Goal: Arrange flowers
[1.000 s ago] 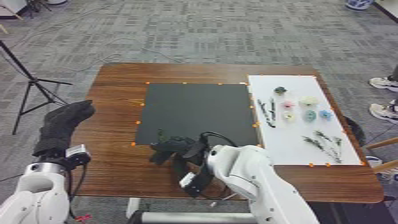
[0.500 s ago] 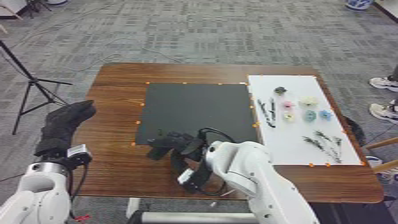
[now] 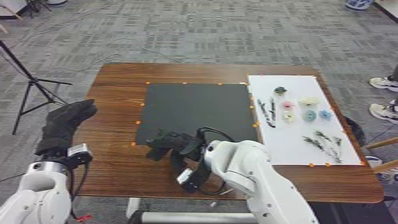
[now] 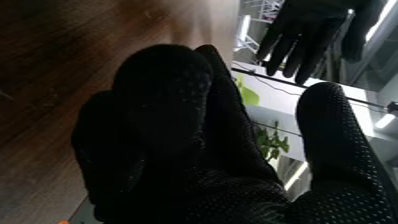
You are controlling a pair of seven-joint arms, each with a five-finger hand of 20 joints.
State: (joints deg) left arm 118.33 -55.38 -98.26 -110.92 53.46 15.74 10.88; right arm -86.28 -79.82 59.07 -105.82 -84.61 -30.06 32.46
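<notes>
Layout step prob. just starting: R robot hand (image 3: 171,143) at black mat (image 3: 195,107), thumb spread from fingers; can't tell if it carries a stem. Flower heads (image 3: 309,116) + sprigs (image 3: 333,145) lie on white sheet (image 3: 302,157). Next: prob. sprigs onto mat, blooms after.

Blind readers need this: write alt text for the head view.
Right robot hand at the near edge of a dark mat on a brown table; flower heads and sprigs lie on a white sheet to the right. Left robot hand at the table's left edge.
</notes>
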